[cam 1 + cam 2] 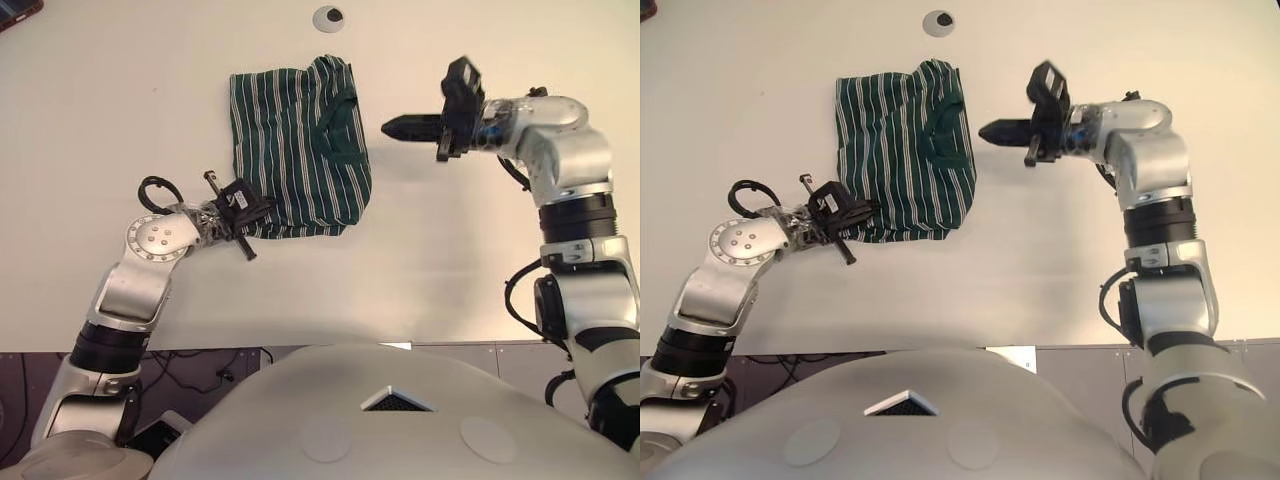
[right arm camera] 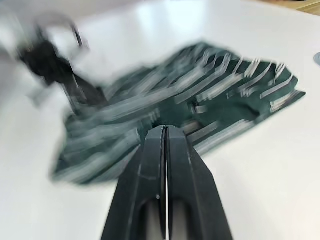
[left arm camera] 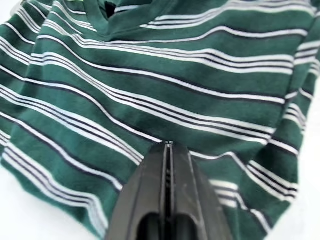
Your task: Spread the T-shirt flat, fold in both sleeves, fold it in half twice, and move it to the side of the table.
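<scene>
My left fingers (image 3: 150,200) are together, tips on the green white-striped cotton T-shirt (image 1: 300,140), likely pinning it; my right fingers (image 1: 405,127), together and empty, hover just beside.

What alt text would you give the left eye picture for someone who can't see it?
A roughly folded green striped T-shirt lies on a white table. The shut left gripper is at its near left corner; the shut right gripper points at its right edge, not touching.

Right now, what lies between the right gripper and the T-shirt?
Only a short stretch of bare table. The right gripper is apart from the T-shirt, as the left eye view shows.
</scene>
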Tool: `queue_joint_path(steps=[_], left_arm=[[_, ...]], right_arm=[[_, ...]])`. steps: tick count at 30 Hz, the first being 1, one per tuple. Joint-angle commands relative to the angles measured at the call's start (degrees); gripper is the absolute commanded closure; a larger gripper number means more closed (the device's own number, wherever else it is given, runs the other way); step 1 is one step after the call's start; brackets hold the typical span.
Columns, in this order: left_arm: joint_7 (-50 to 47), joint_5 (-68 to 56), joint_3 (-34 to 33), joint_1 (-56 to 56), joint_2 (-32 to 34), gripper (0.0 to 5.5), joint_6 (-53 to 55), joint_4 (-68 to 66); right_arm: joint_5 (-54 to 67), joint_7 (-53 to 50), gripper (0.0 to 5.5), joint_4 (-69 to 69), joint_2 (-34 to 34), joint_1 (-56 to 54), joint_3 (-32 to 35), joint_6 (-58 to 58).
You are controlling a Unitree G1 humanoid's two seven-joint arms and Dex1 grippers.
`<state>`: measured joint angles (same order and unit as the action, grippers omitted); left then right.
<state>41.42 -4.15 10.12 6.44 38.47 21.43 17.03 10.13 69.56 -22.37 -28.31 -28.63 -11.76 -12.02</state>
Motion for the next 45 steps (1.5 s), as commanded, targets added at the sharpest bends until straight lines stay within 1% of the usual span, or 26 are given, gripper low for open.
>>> queue_joint_path(steps=[1,4,8,9,11,13,16,19,23,28,29,33,37,39,40,42,43,45], left_arm=[[3.82,-0.51,-5.70,-3.89,5.82,4.81,-5.38,3.80],[7.39,4.28,-5.37,-0.96,12.43,4.29,-13.01,1.46],[8.63,9.79,-5.12,5.89,18.82,3.67,-21.51,-0.06],[8.36,11.51,-5.15,7.63,19.98,3.51,-23.85,-0.12],[7.72,14.17,-5.35,10.11,21.51,3.51,-27.78,0.09],[7.19,15.99,-4.63,10.56,21.06,3.51,-29.93,0.90],[6.56,19.21,-2.58,9.67,19.38,3.51,-30.88,0.72],[6.02,22.87,-0.38,6.73,17.87,3.51,-30.60,-0.01],[5.37,26.90,3.31,2.82,14.76,3.51,-30.11,-1.91],[5.66,30.23,8.28,-1.19,11.01,3.51,-30.18,-4.85],[6.25,30.28,9.19,-1.70,10.51,3.69,-30.06,-5.25],[8.97,29.49,11.91,-2.69,9.62,4.27,-29.40,-6.40],[9.75,28.20,12.87,-3.49,8.88,4.86,-28.88,-8.28],[10.90,24.55,12.15,-3.07,8.07,5.18,-27.10,-7.75],[12.16,22.09,11.67,-2.48,8.36,5.30,-26.53,-6.76],[15.44,15.36,9.96,-0.14,9.61,5.38,-22.84,-2.59],[17.33,10.93,8.56,1.83,10.63,5.39,-19.33,0.84],[20.30,1.18,4.85,5.88,12.90,5.39,-11.33,8.39]], right_arm=[[-14.15,-3.31,5.10,-4.34,-6.33,3.42,-5.86,35.56],[-15.75,-5.84,4.53,-5.64,-6.91,5.17,-5.02,47.82],[-17.09,-8.48,3.83,-5.35,-6.76,9.02,-5.66,58.02],[-17.12,-8.95,3.77,-5.07,-6.90,10.06,-5.97,59.59],[-18.03,-10.10,3.77,-4.54,-7.62,11.85,-6.83,63.63],[-19.38,-11.46,3.77,-4.15,-7.40,12.98,-7.94,65.97],[-23.48,-15.11,3.77,-5.73,-5.16,12.57,-9.50,66.61],[-28.08,-20.20,3.77,-7.46,-2.54,11.31,-10.90,65.88],[-34.66,-26.08,3.77,-10.39,-0.74,9.27,-13.05,66.61],[-38.94,-29.63,3.77,-15.72,0.15,6.20,-16.58,64.41],[-39.58,-29.61,3.77,-16.71,0.15,5.57,-17.56,64.11],[-39.46,-26.70,4.44,-19.94,0.18,3.80,-20.84,62.71],[-38.72,-25.85,5.10,-21.53,0.20,2.48,-22.49,62.79],[-34.94,-22.51,5.45,-21.48,0.32,2.34,-22.24,60.98],[-30.25,-17.02,5.50,-19.06,-0.28,3.08,-22.09,57.37],[-16.25,-2.76,5.50,-8.41,-3.22,5.57,-21.47,43.52],[-8.44,4.17,5.50,-0.82,-6.22,6.98,-21.24,34.09],[4.89,14.37,5.50,12.61,-13.49,9.12,-20.44,16.44]])
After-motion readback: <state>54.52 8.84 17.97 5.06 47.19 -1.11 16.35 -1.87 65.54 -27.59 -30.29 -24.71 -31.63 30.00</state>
